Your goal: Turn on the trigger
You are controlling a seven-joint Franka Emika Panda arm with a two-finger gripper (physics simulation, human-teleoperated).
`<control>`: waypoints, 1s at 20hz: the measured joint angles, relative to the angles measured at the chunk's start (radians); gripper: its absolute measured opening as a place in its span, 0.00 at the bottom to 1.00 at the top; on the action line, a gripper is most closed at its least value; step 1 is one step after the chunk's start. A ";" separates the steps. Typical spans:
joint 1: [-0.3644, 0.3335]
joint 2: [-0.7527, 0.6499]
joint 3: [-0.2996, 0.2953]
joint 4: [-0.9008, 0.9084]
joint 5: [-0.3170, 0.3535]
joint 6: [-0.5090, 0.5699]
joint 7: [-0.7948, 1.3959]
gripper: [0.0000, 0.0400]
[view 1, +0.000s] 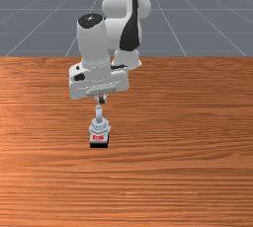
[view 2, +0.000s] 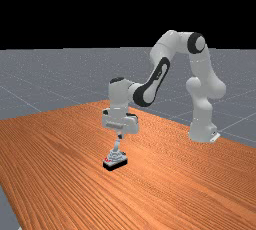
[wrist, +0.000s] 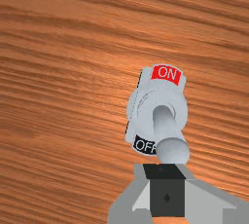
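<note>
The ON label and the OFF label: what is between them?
The wrist view shows a round grey collar between the ON label and the OFF label, with the lever rising from it.

A robot arm [view 2: 201, 121] is reaching over a wood table [view 2: 60, 174] in what is looking like a simulated robotics lab, where a grey floor [view 2: 30, 74], ruled with a thin pale grid, is stretching away behind them and meeting a flat black backdrop [view 2: 125, 9] in the far view.
</note>
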State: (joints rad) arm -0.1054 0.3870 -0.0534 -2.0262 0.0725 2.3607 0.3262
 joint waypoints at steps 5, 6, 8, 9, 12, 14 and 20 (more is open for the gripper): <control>-0.009 -0.012 0.012 -0.052 0.028 0.129 -0.024 0.00; -0.005 -0.001 0.006 -0.023 0.011 0.067 -0.018 0.00; -0.001 -0.005 0.001 -0.020 0.003 0.025 -0.002 0.00; 0.000 -0.012 -0.001 -0.029 0.000 0.014 -0.001 0.00; -0.018 -0.037 0.014 -0.080 0.040 0.070 -0.041 0.00; -0.042 -0.017 0.035 -0.072 0.088 0.073 -0.087 0.00; -0.014 0.026 -0.001 -0.008 0.018 0.079 -0.010 0.00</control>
State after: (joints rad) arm -0.1198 0.4129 -0.0542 -2.0339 0.0908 2.4400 0.3161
